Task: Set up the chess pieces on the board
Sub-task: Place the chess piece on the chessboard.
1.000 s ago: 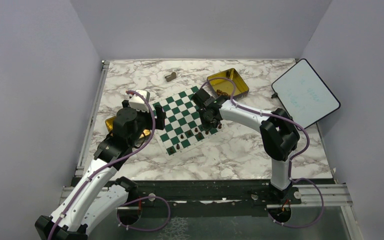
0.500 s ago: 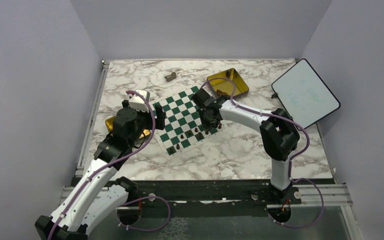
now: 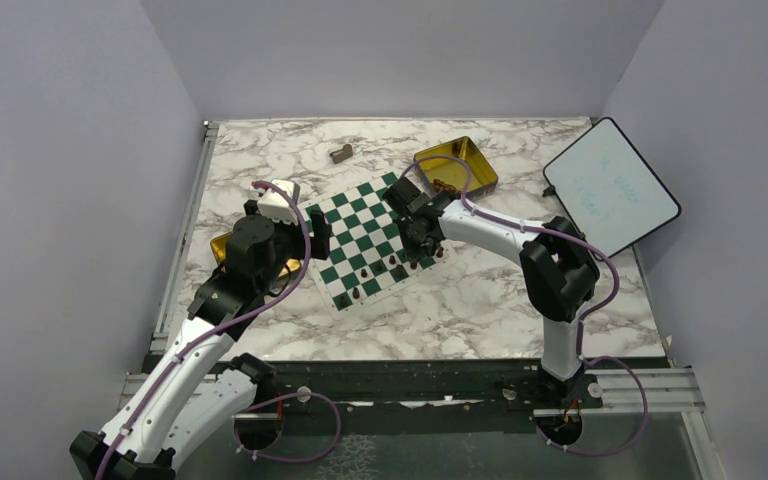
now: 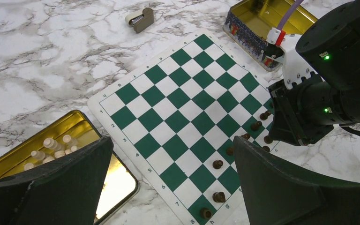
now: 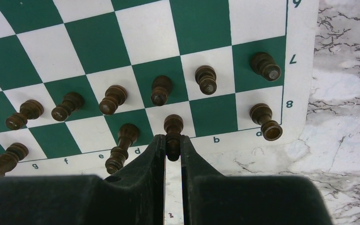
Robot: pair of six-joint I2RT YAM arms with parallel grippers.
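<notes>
Right arm seating a back-row piece, left arm standing off

Top view: the flat green-and-white chequered board lay angled mid-table, with the right gripper low over its near-right rows and the left gripper at its left edge. Left wrist view: the jaws gaped wide and empty, probably keeping clear. Right wrist view: the jaws pinched narrowly on a tiny dark brown chess piece, upright on the edge row between d and b, apparently to steady its placing.

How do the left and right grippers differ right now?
The left gripper stands wide open; the right gripper is shut on a dark chess piece. The left holds nothing, at the board's side near a gold tin; the right is low at the edge row among other dark pieces. Both are black, two-fingered, and at the board.
</notes>
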